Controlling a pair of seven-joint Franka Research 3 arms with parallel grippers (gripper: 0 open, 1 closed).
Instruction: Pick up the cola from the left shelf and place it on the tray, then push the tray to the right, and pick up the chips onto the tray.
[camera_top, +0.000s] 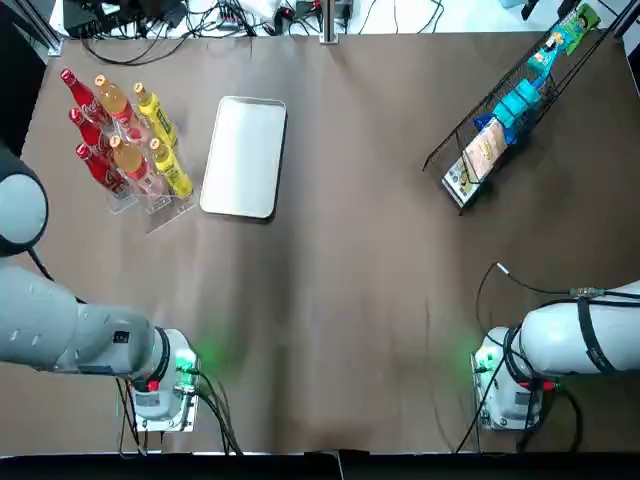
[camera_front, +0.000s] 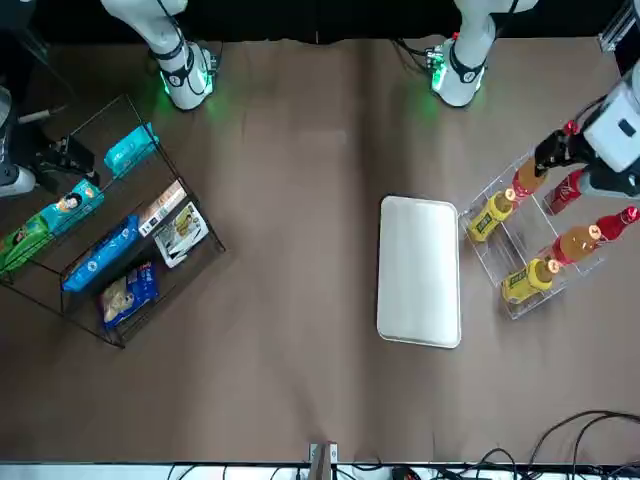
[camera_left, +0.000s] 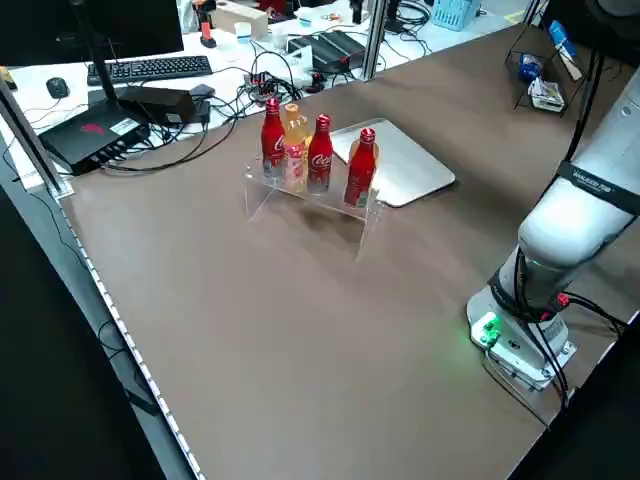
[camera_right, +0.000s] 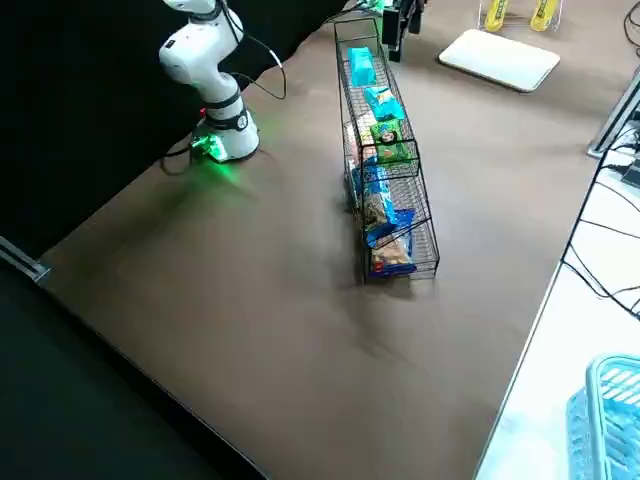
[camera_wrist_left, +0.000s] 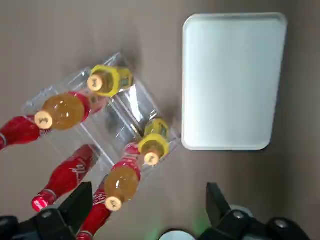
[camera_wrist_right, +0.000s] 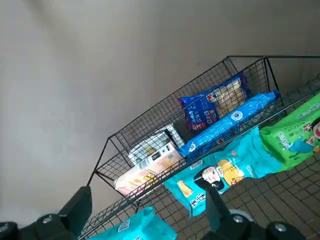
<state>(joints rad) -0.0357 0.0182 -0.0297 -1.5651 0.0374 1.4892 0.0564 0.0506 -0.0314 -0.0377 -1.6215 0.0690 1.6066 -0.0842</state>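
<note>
Three red cola bottles (camera_top: 86, 128) stand in a clear rack (camera_top: 150, 205) at the far left, beside orange and yellow bottles. The left wrist view looks down on the rack of bottles. My left gripper (camera_wrist_left: 147, 192) hangs open above the rack and holds nothing; from the front the left gripper (camera_front: 565, 148) shows by the bottle tops. The white tray (camera_top: 243, 157) lies bare just right of the rack. A blue chips bag (camera_wrist_right: 210, 107) sits in the wire shelf (camera_top: 500, 120) at the far right. My right gripper (camera_wrist_right: 147, 195) hovers open over that shelf.
The wire shelf also holds several other snack packets (camera_front: 95, 255). Cables (camera_top: 200, 20) run along the table's far edge. Both arm bases (camera_top: 160, 395) stand at the near edge. Brown tabletop (camera_top: 350, 280) stretches between the tray and the shelf.
</note>
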